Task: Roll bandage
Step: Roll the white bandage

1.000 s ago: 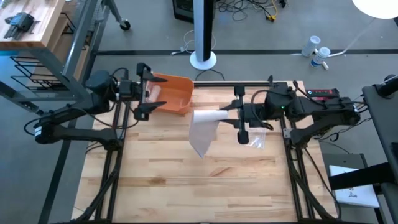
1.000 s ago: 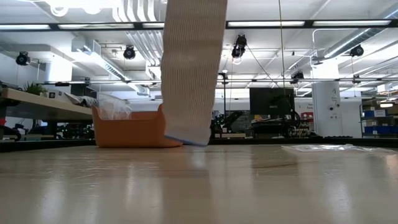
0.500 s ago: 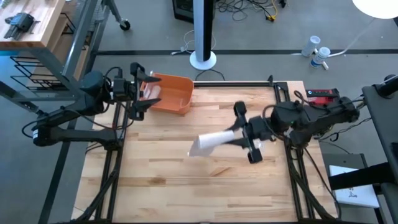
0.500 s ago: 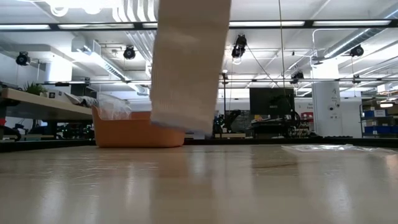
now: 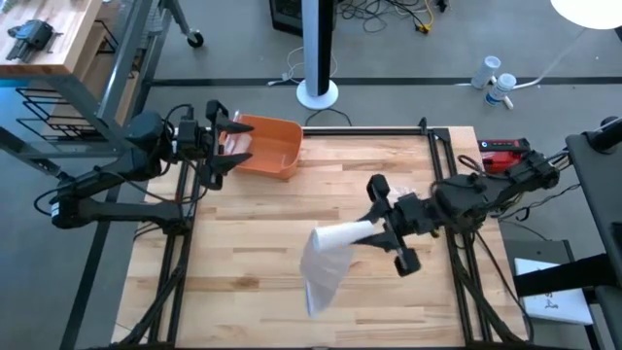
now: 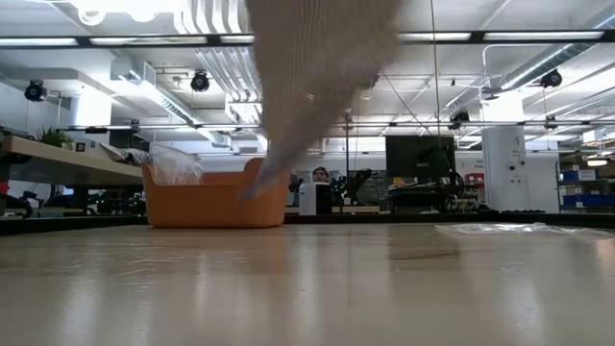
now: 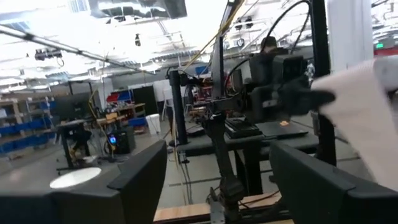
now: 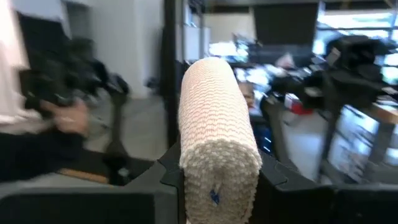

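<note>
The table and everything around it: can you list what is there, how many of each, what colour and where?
Bandage: one, white, partly unrolled, hanging from the right gripper above the table's near middle.
Bin: one, orange, at the table's far left corner.
Plastic bags: two, clear, one in the bin and one flat on the table at the right.
Table: one, light wood.
Device: one, black and red, at the far right edge.
Left gripper: one, dark, open, beside the bin.
Right gripper: one, dark, shut on the bandage roll.
</note>
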### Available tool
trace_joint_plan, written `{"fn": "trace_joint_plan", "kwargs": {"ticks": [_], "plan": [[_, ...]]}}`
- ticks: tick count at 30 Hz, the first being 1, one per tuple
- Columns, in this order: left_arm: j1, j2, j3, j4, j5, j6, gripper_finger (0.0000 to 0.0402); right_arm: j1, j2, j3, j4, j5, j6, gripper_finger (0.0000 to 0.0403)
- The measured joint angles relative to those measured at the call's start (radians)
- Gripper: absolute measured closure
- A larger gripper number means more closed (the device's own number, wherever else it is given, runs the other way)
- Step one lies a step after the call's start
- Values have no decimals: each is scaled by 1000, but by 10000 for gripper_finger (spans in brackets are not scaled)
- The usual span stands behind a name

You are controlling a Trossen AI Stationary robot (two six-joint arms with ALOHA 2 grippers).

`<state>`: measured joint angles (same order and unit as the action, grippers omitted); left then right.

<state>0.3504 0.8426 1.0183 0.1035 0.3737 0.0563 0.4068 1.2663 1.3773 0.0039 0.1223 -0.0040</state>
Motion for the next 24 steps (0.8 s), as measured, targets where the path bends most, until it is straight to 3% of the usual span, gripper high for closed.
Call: {"fn": "trace_joint_plan", "kwargs": {"ticks": [8,13,20,24], "plan": [[1,-8,-1,-189,-123,-34,134,-128,15,-99,-67,13,5,314],[0,0,-37,-206,-121,-79,130,-184,13,-182,-92,10,-45,314],[0,17,-144,-181,-165,-49,114,-249,13,-306,-26,11,-177,314],[1,28,-236,-51,-184,-40,103,-277,13,-384,144,2,-267,314]]}}
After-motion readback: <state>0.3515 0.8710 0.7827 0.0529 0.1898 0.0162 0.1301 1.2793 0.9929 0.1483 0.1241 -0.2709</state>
